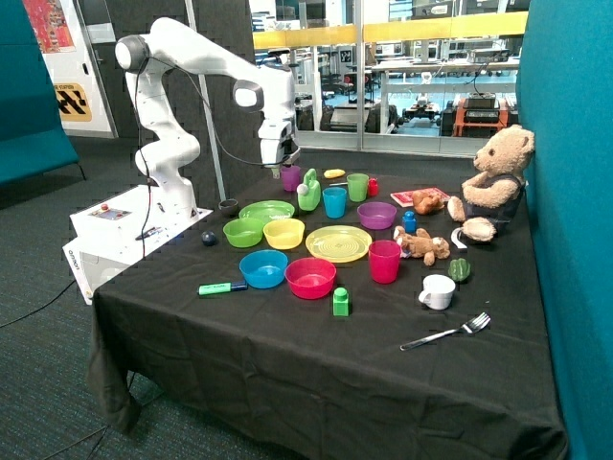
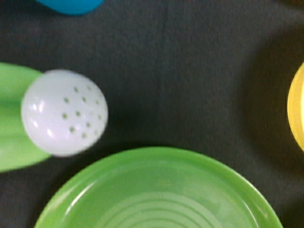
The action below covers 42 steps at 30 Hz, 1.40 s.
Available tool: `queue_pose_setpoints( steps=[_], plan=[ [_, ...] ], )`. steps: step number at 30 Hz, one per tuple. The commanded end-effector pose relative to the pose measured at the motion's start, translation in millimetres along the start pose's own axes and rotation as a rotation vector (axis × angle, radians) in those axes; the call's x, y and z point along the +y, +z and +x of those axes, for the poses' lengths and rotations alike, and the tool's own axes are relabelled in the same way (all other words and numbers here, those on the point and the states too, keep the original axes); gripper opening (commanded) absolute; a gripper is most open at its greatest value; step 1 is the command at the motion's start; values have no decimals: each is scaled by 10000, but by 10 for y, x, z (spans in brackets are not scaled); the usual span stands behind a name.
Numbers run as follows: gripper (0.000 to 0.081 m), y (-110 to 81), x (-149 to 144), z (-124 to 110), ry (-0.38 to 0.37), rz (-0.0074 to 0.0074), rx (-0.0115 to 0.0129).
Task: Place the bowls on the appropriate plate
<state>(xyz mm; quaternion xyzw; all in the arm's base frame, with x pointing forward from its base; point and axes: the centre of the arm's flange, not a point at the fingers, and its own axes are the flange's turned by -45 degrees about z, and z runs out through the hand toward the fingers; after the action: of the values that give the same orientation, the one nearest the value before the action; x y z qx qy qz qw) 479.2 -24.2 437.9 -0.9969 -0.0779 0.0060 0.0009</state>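
The lime green bowl (image 1: 243,232) and the yellow bowl (image 1: 283,233) sit side by side on the black cloth, just in front of the green plate (image 1: 266,210). The yellow plate (image 1: 338,243) lies beside the yellow bowl. My gripper (image 1: 286,163) hangs in the air above the back edge of the green plate, well above both bowls. In the wrist view the green plate (image 2: 161,190) fills the lower part, and a yellow rim (image 2: 297,114) shows at one edge; I cannot tell whether it is bowl or plate. The gripper itself is out of that view.
A green watering can (image 1: 308,192) with a white spout head (image 2: 64,112) stands beside the green plate, a blue cup (image 1: 334,201) past it. Blue bowl (image 1: 263,268), pink bowl (image 1: 310,278), pink cup (image 1: 384,261), purple bowl (image 1: 376,215), teddy bear (image 1: 493,182).
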Motion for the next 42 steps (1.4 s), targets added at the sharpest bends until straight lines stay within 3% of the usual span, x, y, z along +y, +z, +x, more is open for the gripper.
queue_pose_setpoints(
  steps=[1,10,20,42],
  plan=[
    [298,95,70,-212,-187,-28,118],
    [297,172,176,-398,269,-25,118],
    [308,315,224,-580,287,-25,118],
    [373,889,535,-942,920,-21,119]
  ],
)
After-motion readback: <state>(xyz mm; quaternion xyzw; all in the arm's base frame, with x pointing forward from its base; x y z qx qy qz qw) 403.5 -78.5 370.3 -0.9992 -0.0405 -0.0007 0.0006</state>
